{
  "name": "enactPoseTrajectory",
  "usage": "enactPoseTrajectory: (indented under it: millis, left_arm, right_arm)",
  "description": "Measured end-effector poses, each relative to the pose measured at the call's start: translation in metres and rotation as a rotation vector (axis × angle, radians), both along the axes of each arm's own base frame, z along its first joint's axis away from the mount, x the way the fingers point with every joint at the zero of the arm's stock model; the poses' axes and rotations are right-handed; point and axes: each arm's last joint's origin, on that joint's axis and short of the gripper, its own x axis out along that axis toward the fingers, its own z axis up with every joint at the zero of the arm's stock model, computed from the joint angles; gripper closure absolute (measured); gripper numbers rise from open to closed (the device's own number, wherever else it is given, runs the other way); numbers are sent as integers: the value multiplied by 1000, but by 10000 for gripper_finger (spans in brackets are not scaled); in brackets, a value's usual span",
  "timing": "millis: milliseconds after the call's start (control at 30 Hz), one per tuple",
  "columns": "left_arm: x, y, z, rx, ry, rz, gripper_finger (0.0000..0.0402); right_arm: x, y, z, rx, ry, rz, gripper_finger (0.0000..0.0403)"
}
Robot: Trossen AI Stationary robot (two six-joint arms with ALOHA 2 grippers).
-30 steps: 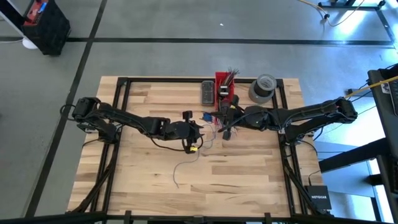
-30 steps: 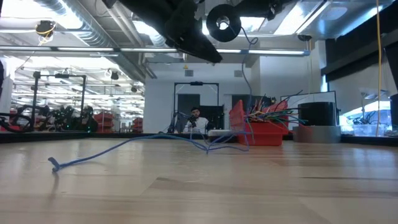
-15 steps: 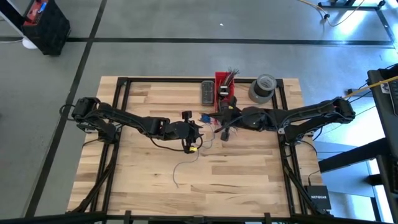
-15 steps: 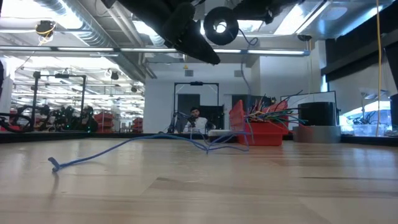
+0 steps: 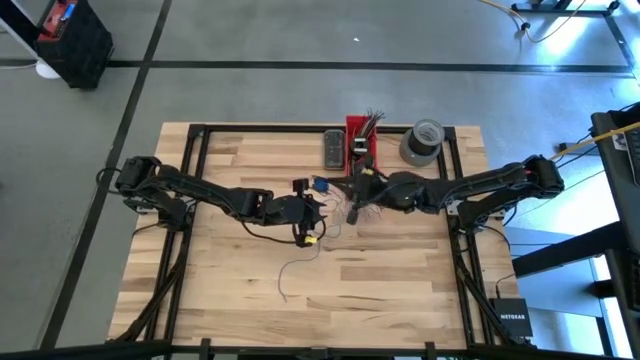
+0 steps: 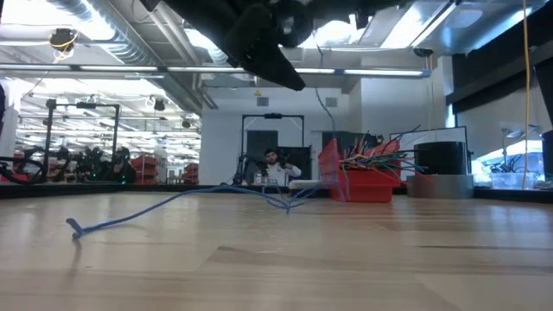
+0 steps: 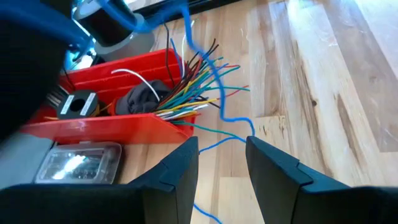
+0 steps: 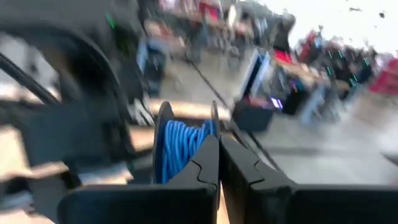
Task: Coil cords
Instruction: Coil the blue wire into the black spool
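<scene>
A thin blue cord (image 6: 173, 202) lies slack on the table, its free end (image 5: 284, 284) toward the near edge. It rises to a small dark spool wound with blue cord (image 8: 180, 146), held above the table's middle (image 5: 320, 185). My right gripper (image 8: 218, 155) is shut on that spool. My left gripper (image 7: 221, 163) is open just left of it (image 5: 306, 210), above the table. The blue cord (image 7: 214, 93) runs past beyond its fingers without touching them. My right gripper holds the spool by the rim of one flange (image 8: 214, 124), which stands between its two closed fingers. The fingers come level from the table's right side. The spool is lifted clear of the table, and cord hangs slack from it down to the tabletop.
A red bin (image 5: 360, 135) with short multicoloured wire ends (image 7: 193, 87) stands at the far edge, a dark box (image 5: 333, 148) to its left and a grey tape roll (image 5: 422, 142) to its right. Bare wood lies toward the near edge (image 5: 380, 290).
My right gripper has carried the spool toward the table's left edge, closer to my left gripper, and somewhat up, turning it on the way. The cord strand rising from the table has shifted with it. The cord's part on the table has stayed put.
</scene>
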Motion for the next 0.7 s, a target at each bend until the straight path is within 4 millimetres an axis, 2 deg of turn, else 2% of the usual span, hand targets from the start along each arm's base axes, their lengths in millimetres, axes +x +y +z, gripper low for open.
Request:
enactPoseTrajectory:
  millis: [133,333,500,700]
  left_arm:
    - [-1,0,1,7,0,-7,272]
    - [-1,0,6,-19,-41,5,272]
    - [4,0,13,-80,-152,30,272]
    - [15,-1,7,-142,-217,27,272]
  right_arm:
    - [-17,0,-3,-16,-180,47,395]
    - [-41,-3,-24,-39,-367,38,395]
    - [-43,-3,-24,-41,-381,48,395]
    - [-42,-3,-24,-42,-381,50,395]
